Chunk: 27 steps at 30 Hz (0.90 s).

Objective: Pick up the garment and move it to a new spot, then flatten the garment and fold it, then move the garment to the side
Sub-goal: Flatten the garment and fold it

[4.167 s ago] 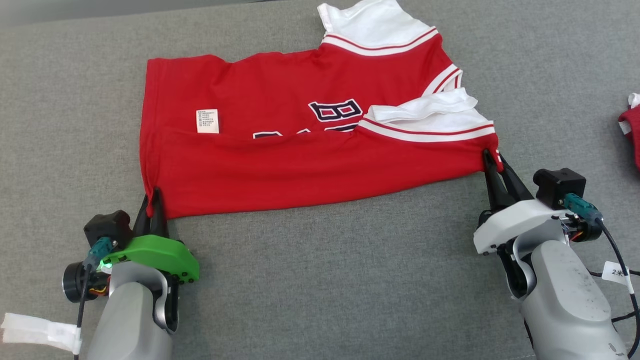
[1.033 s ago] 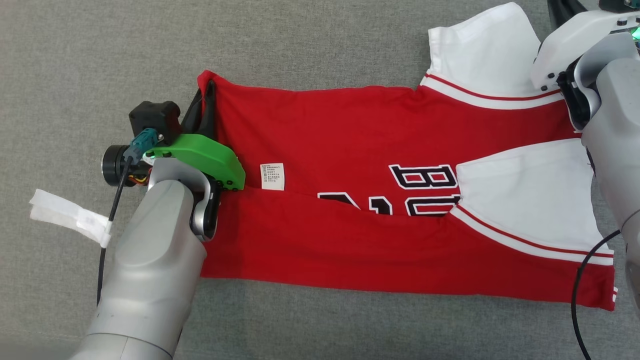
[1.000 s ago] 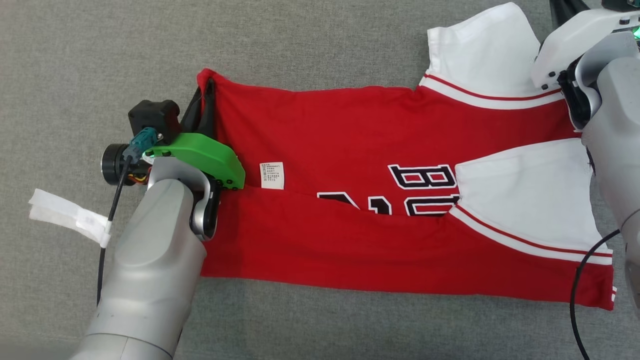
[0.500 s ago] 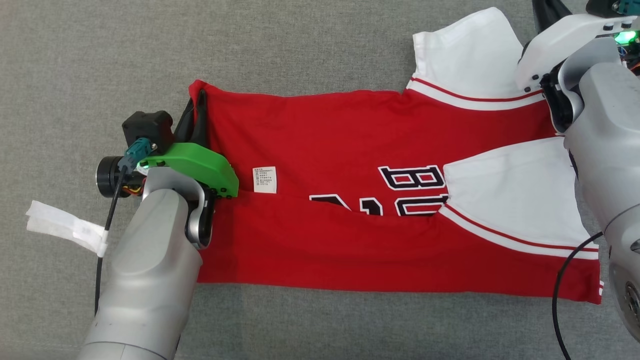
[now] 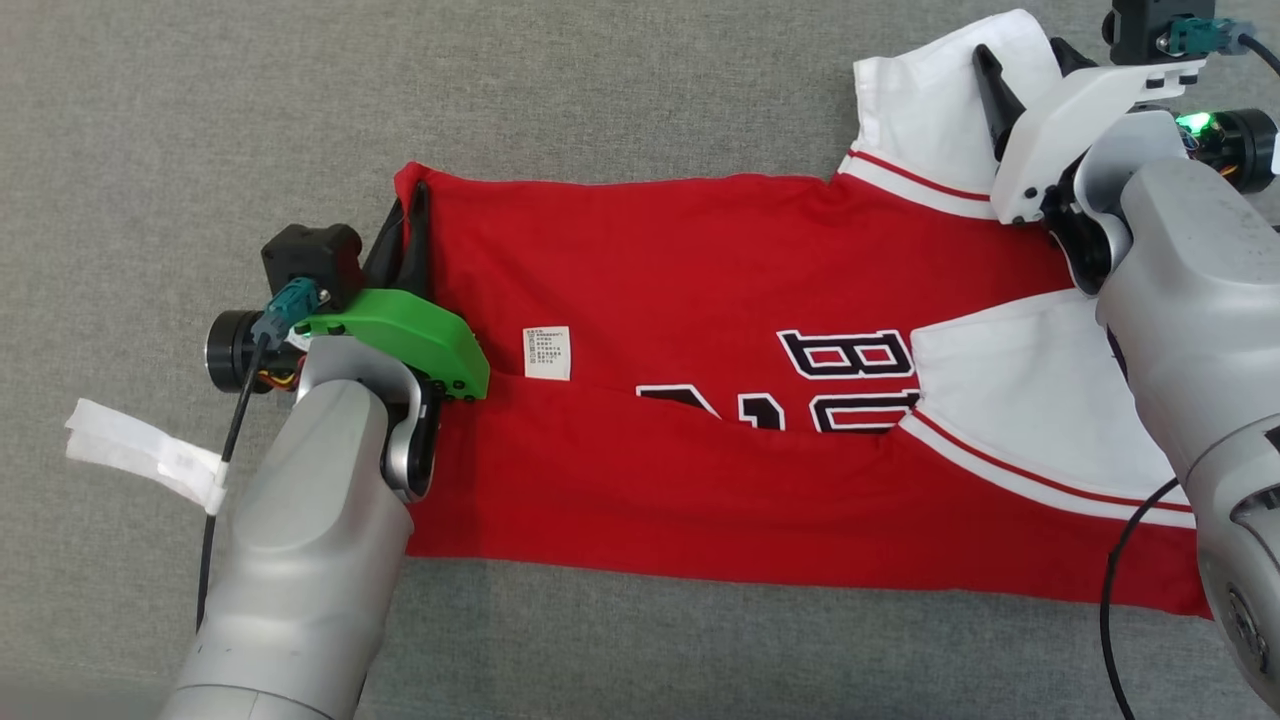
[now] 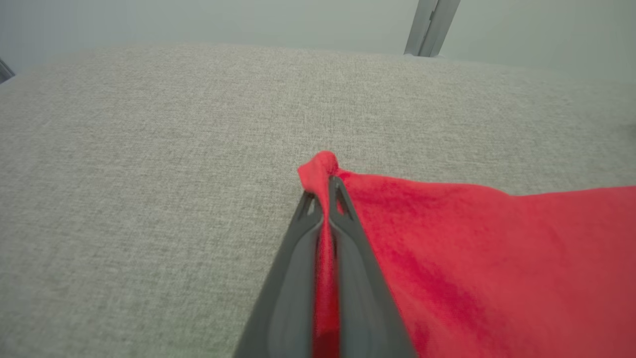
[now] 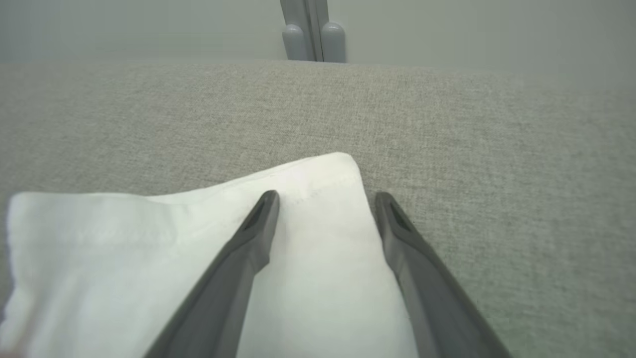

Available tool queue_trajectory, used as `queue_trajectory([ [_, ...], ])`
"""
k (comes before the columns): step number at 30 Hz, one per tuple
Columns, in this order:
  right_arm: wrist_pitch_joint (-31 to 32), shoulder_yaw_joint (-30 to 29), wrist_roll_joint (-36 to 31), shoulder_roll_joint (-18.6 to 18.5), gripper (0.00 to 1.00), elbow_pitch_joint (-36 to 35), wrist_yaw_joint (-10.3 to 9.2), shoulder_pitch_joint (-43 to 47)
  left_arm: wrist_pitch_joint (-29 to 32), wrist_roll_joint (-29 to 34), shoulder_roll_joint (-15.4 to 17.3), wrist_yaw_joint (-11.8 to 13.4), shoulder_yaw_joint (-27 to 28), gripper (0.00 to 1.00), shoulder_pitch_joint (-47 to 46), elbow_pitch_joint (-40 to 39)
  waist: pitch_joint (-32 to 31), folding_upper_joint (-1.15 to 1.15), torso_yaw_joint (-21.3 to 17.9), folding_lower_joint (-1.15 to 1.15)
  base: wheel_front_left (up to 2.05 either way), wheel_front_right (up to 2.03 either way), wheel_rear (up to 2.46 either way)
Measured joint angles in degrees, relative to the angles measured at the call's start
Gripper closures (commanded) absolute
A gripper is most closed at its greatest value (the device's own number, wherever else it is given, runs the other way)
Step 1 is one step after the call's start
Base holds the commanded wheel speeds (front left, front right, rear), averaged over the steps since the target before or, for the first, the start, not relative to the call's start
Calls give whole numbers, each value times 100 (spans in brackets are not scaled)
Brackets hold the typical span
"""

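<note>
Grey woven surface [image 5: 640, 80] under everything. Far left of the care label [image 5: 546, 353]: left gripper [image 5: 415, 195], clamped shut on the hem corner of the garment [image 5: 700, 270], red cloth pinched between the fingers [image 6: 293, 278] and bunched past their tips. Around the label: red body of the garment, spread flat, long axis running side to side, hem end left of the label, sleeves and shoulders right of it, near edge folded up over the black lettering [image 5: 845, 355]. Far right of the label: right gripper [image 5: 1022, 60], jaws spread wide, holding nothing, poised over the far white sleeve [image 5: 920, 90], one finger over the cloth, the other along its edge.
</note>
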Motion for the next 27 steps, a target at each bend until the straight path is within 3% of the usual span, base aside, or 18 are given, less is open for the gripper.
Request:
queue_trajectory([
  [2, 118, 29, 40, -33, 0, 15, 0, -27, 0, -31, 0, 11, -40, 100, -7, -16, 29, 0, 33, 0, 0, 0, 0],
  [3, 180, 33, 41, -56, 36, 27, 0, -42, 0, -47, 0, 20, -54, 100, -9, -23, 40, 0, 45, 0, 0, 0, 0],
  [4, 238, 47, 40, -76, 57, 32, 0, -62, 0, -80, 0, 29, -70, 100, -16, -29, 52, 0, 59, 0, 0, 0, 0],
  [5, 275, 57, 40, -87, 100, 35, 0, -79, 0, -83, 0, 38, -82, 100, -25, -40, 64, 0, 70, 0, 0, 0, 0],
  [7, 250, 74, 37, -120, 100, 41, 0, -108, 0, -105, 0, 52, -93, 100, -33, -57, 85, 0, 84, 0, 0, 0, 0],
  [16, -910, -152, -305, -316, 100, -122, 0, -269, 0, -44, -2, 86, 83, 100, -52, -163, 85, 0, -25, 0, 0, 0, 0],
  [21, -939, -664, -478, -283, 100, -1220, 0, -141, 0, 221, 24, 76, 328, 100, -25, -346, 14, 0, -187, 0, 0, 0, 0],
  [27, -939, -979, -566, 7, 100, -2277, 0, 695, 0, 556, 156, 45, 641, 100, 171, -600, -87, 0, -413, 0, 0, 0, 0],
])
